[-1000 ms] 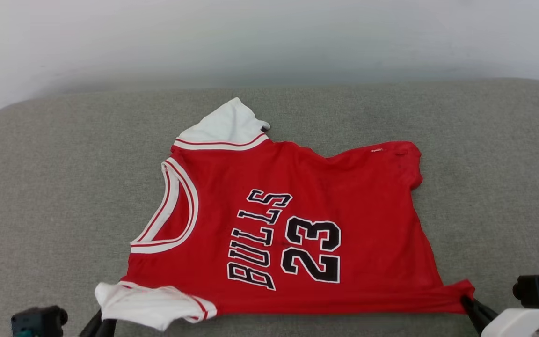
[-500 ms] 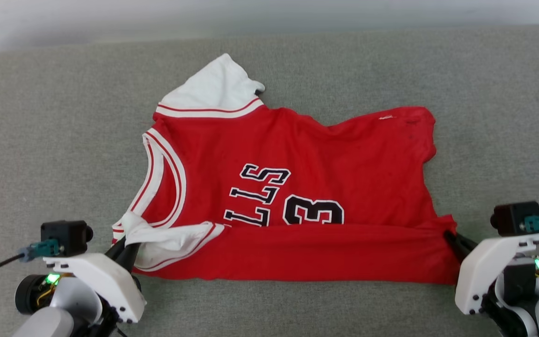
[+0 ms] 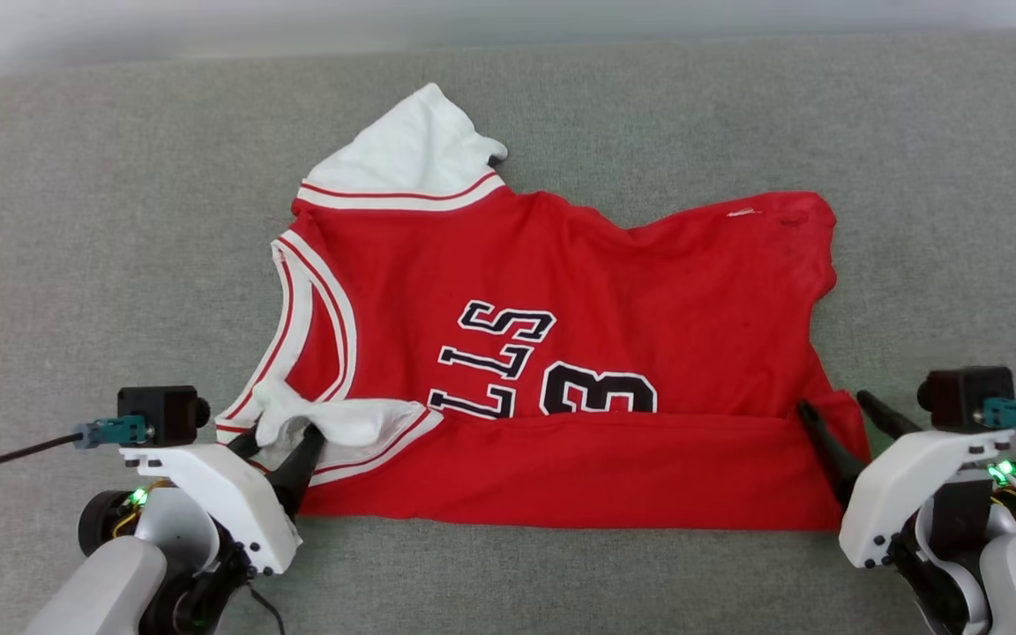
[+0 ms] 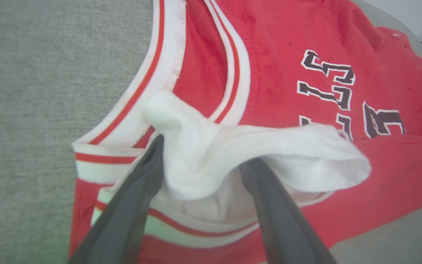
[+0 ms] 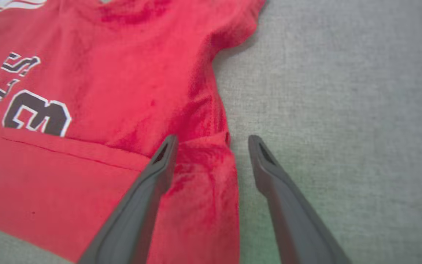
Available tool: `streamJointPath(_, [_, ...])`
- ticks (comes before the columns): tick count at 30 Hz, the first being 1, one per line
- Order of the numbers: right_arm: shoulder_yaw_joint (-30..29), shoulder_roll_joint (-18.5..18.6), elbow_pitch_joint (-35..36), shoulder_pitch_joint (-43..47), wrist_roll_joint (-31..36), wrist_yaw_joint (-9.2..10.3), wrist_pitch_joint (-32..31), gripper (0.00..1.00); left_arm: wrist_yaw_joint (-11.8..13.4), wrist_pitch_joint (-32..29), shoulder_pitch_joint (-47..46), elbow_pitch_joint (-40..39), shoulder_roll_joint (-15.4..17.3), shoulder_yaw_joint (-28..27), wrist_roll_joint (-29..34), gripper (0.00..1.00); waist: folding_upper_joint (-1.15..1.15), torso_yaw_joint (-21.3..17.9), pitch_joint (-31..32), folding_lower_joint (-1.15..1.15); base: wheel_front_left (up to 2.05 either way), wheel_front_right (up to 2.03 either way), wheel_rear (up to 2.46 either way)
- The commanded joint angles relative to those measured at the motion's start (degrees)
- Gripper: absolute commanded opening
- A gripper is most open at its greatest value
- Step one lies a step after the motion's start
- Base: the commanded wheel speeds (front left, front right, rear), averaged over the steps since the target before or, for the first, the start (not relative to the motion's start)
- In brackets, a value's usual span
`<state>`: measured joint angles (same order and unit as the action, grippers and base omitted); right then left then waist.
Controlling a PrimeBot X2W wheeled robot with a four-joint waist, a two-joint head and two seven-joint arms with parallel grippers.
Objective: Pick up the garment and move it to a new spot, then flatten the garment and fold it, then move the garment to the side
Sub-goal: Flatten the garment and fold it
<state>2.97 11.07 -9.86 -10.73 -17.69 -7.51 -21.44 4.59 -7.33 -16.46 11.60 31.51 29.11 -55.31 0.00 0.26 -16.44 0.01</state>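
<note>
Left gripper (image 4: 203, 153): the two dark fingers stand well apart, nothing pinched. The garment's near white sleeve (image 4: 255, 146) sags loose across the gap, draped over both tips. Right gripper (image 5: 213, 139): also spread wide, clamped on nothing. One finger (image 5: 148, 183) lies over the red cloth at the garment's lower right corner, and the other (image 5: 284, 190) is over bare fabric just off the garment's edge. The garment (image 3: 561, 282) is a red jersey lying front-up and sideways on the grey cushion (image 3: 76, 220), with its collar toward the robot's left. Its near long edge is turned up into a folded band (image 3: 596, 467) that covers the lower part of the black lettering (image 3: 499, 344) and of the number (image 3: 601, 388). The striped neckline trim (image 3: 332, 309) curves along the garment's left side. The second white sleeve (image 3: 411, 145) sticks out from the garment's far left corner. The garment's far edge is wavy, not pulled straight.
</note>
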Motion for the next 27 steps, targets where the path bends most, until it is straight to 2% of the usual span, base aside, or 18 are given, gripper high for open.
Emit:
streamJointPath(1, [-0.1, 0.1, 0.7, 0.9, -0.2, 0.03, 2.5, 1.00, 0.3, 0.5, 0.0, 0.9, 0.3, -0.3, -0.3, 1.00, 0.00, 0.1, 1.2, -0.01, 0.00, 0.00, 0.00])
streamJointPath(2, [-0.4, 0.0, 1.2, 1.5, -0.4, 0.03, 4.2, 1.00, 0.4, 0.8, 0.3, 1.0, 0.4, -0.5, -0.3, 1.00, 0.00, 0.1, 1.7, -0.01, 0.00, 0.00, 0.00])
streamJointPath(3, [-1.3, -0.1, 3.2, 3.0, -0.2, 0.03, 9.7, 1.00, 0.8, 0.9, 1.1, 0.4, 1.4, -1.0, -0.3, 1.00, 0.00, 0.0, 3.8, -0.01, 0.00, 0.00, 0.00])
streamJointPath(7, [-2.3, -1.1, 5.9, 4.9, 0.5, 0.03, 14.5, 1.00, 2.1, 0.0, 2.6, -1.8, 4.2, -1.6, 0.5, 1.00, 0.00, -0.7, 6.3, -0.01, 0.00, 0.00, 0.00])
streamJointPath(11, [-2.9, -2.4, 8.3, 7.2, 1.6, 0.03, 15.9, 1.00, 3.8, -3.0, 4.3, -5.0, 8.1, -2.4, 0.0, 1.00, 0.00, -1.5, 8.2, -0.01, 0.00, 0.00, 0.00])
streamJointPath(18, [-2.4, -4.4, 11.5, 9.6, 2.3, 0.03, 15.4, 1.00, 6.2, -14.1, 8.1, -10.0, 14.0, -2.2, -4.6, 1.00, 0.00, -3.5, 8.4, -0.01, 0.00, 0.00, 0.00])
streamJointPath(22, [-1.4, -5.2, 12.4, 9.1, 2.1, 0.03, 15.5, 1.00, 7.1, -16.8, 9.4, -10.0, 14.9, -3.1, -7.5, 1.00, 0.00, -5.0, 6.8, -0.01, 0.00, 0.00, 0.00])
streamJointPath(27, [-1.1, -5.5, 12.7, 8.4, 2.0, 0.03, 15.8, 1.00, 6.4, -17.6, 8.8, -7.6, 14.1, -3.4, -9.1, 1.00, 0.00, -6.0, 4.4, -0.01, 0.00, 0.00, 0.00])
